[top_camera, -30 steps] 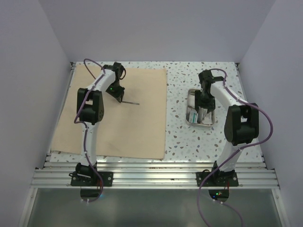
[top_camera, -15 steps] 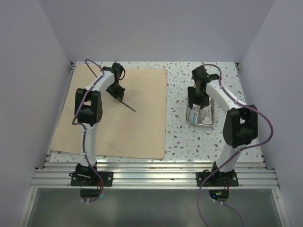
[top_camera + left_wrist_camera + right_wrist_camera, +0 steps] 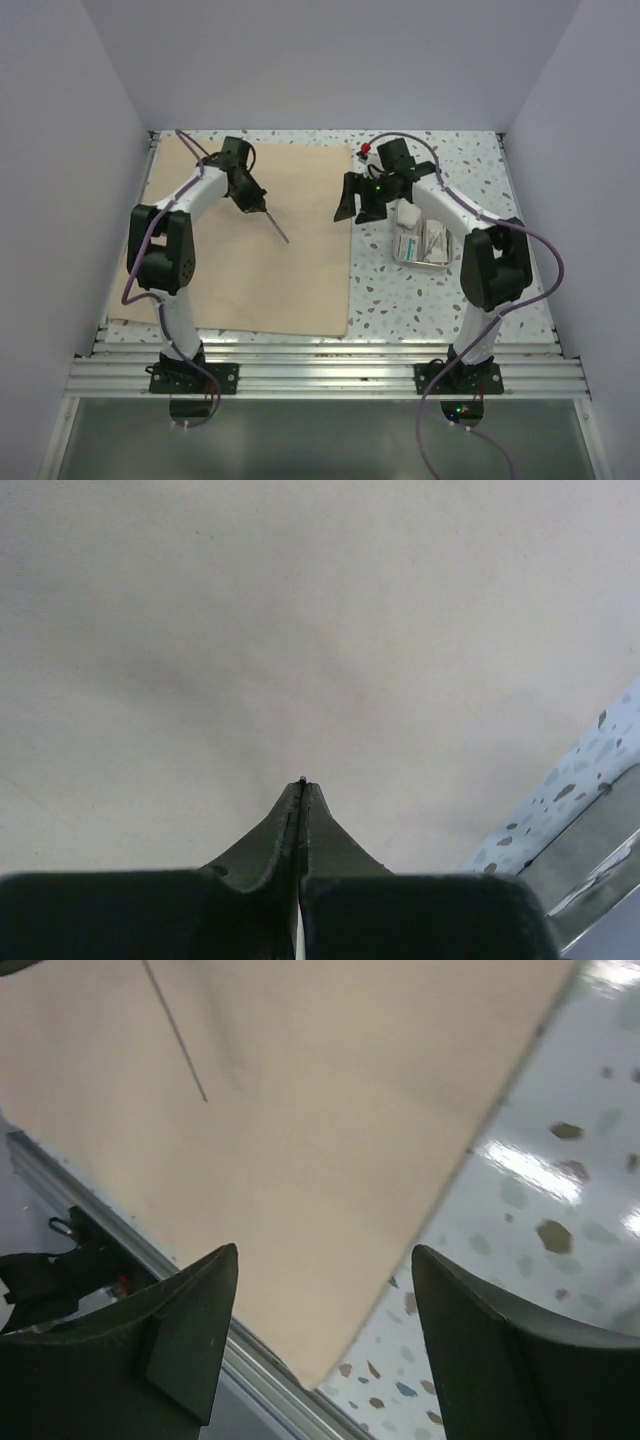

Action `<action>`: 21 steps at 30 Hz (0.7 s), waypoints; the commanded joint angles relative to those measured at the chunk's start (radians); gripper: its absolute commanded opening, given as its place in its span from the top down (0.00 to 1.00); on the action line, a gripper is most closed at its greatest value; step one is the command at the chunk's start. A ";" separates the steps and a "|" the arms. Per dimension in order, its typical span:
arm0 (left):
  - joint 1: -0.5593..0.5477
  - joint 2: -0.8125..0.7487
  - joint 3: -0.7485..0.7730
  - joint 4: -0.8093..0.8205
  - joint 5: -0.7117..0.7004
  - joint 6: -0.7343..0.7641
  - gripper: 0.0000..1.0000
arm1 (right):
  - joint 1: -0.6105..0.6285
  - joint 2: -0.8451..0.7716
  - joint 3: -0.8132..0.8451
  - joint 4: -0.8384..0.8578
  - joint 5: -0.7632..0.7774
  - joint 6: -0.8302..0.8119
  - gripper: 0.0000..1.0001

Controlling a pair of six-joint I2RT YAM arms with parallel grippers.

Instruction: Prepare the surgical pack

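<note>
Item 1 — thin steel instrument (image 3: 277,226): pinched in closed left gripper (image 3: 257,205) over far part of tan cloth (image 3: 270,290).
Item 2 — right gripper (image 3: 322,1270): jaws apart, empty, at cloth's right edge; steel tray (image 3: 420,263) further right.
Risk: slim instrument could slip or swivel in the pinch.

Left jaws sit over the far part of the tan cloth (image 3: 240,260), pinched on a thin steel instrument (image 3: 277,228) that slants toward the cloth's middle. Hard to tell if its tip touches the fabric. Right jaws are spread wide with nothing in them, above the cloth's right edge. Just beside them, the steel tray (image 3: 420,262) rests on the speckled bench (image 3: 400,300), with a white pad (image 3: 408,213) inside.
</note>
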 commanded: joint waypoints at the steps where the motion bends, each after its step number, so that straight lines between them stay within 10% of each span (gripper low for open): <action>1: -0.016 -0.116 -0.082 0.100 0.068 0.081 1.00 | 0.069 0.051 -0.014 0.184 -0.249 0.084 0.25; 15: -0.182 -0.396 -0.294 0.106 0.125 0.052 1.00 | 0.279 0.157 0.041 0.252 -0.254 0.166 0.26; 21: -0.185 -0.474 -0.340 0.126 0.151 0.039 1.00 | 0.295 0.135 -0.035 0.278 -0.227 0.229 0.63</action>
